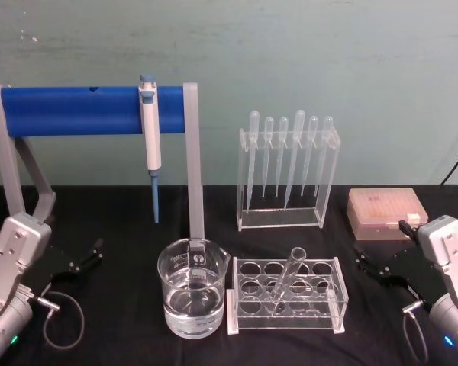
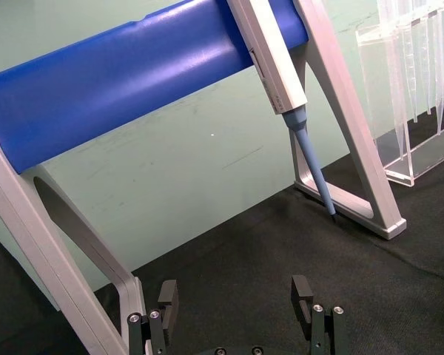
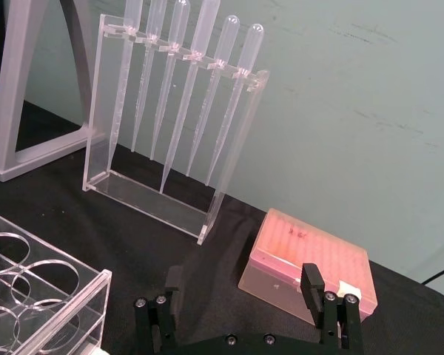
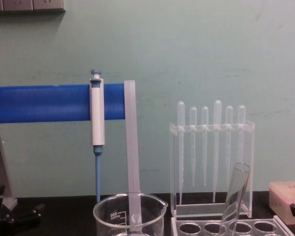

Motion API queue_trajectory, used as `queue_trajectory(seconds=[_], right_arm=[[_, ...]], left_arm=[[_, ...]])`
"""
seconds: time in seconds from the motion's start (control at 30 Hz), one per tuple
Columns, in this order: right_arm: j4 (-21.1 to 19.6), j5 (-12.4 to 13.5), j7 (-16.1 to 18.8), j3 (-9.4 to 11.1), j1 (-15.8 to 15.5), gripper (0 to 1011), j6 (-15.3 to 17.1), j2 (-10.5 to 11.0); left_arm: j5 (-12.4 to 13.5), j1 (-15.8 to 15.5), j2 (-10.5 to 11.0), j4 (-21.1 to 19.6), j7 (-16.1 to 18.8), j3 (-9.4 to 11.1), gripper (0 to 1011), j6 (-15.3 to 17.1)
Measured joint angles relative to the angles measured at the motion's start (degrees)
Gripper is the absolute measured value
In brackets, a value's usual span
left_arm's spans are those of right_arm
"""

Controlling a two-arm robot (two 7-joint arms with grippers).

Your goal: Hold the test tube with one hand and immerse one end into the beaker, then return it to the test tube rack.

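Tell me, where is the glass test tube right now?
In the head view the clear glass test tube leans tilted in the clear round-holed rack, slightly right of centre, with the wide clear glass beaker on its left.

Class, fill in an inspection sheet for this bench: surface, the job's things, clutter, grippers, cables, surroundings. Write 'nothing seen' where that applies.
Surface: black cloth, no spills seen.
Job's things: test tube leans tilted in the clear rack; beaker, part-filled with clear liquid, stands beside it on the left.
Clutter: micropipette hanging on the blue stand; six pipettes in a clear holder; pink box.
Grippers: left gripper and right gripper low at the table's sides, fingers open, holding nothing.
Cables: looped cable at each wrist.
Surroundings: green wall.
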Motion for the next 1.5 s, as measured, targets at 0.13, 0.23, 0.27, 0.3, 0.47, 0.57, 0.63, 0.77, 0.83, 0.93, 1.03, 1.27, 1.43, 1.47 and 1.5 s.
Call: queue_trajectory(seconds=[0.13,0.23,0.27,0.3,0.47,0.57,0.63,0.77,0.83,0.93,1.03,1.27,1.43,1.47,1.5], right_arm=[[0.0,0.0,0.0,0.0,0.0,1002,0.0,0.0],[0.0,0.0,0.0,0.0,0.0,1002,0.0,0.0],[0.0,0.0,0.0,0.0,0.0,1002,0.0,0.0],[0.0,0.0,0.0,0.0,0.0,1002,0.0,0.0],[0.0,0.0,0.0,0.0,0.0,1002,0.0,0.0],[0.0,0.0,0.0,0.0,0.0,1002,0.0,0.0],[0.0,0.0,0.0,0.0,0.0,1002,0.0,0.0],[0.0,0.0,0.0,0.0,0.0,1002,0.0,0.0],[0.0,0.0,0.0,0.0,0.0,1002,0.0,0.0],[0.0,0.0,0.0,0.0,0.0,1002,0.0,0.0],[0.0,0.0,0.0,0.0,0.0,1002,0.0,0.0],[-3.64,0.47,1.11,2.36,-3.21,1002,-3.68,1.56],[-8.63,2.15,1.4,5.18,-8.71,1002,-5.71,3.82],[-10.01,3.17,1.91,6.01,-10.72,1002,-6.47,4.54],[-10.64,3.79,2.36,6.45,-11.78,1002,-6.99,4.92]], left_arm=[[0.0,0.0,0.0,0.0,0.0,0.0,1000,0.0],[0.0,0.0,0.0,0.0,0.0,0.0,1000,0.0],[0.0,0.0,0.0,0.0,0.0,0.0,1000,0.0],[0.0,0.0,0.0,0.0,0.0,0.0,1000,0.0],[0.0,0.0,0.0,0.0,0.0,0.0,1000,0.0],[0.0,0.0,0.0,0.0,0.0,0.0,1000,0.0],[0.0,0.0,0.0,0.0,0.0,0.0,1000,0.0],[0.0,0.0,0.0,0.0,0.0,0.0,1000,0.0],[0.0,0.0,0.0,0.0,0.0,0.0,1000,0.0],[0.0,0.0,0.0,0.0,0.0,0.0,1000,0.0],[0.0,0.0,0.0,0.0,0.0,0.0,1000,0.0],[0.0,0.0,0.0,0.0,0.0,0.0,1000,0.0],[0.0,0.0,0.0,0.0,0.0,0.0,1000,0.0],[0.0,0.0,0.0,0.0,0.0,0.0,1000,0.0],[0.0,0.0,0.0,0.0,0.0,0.0,1000,0.0]])
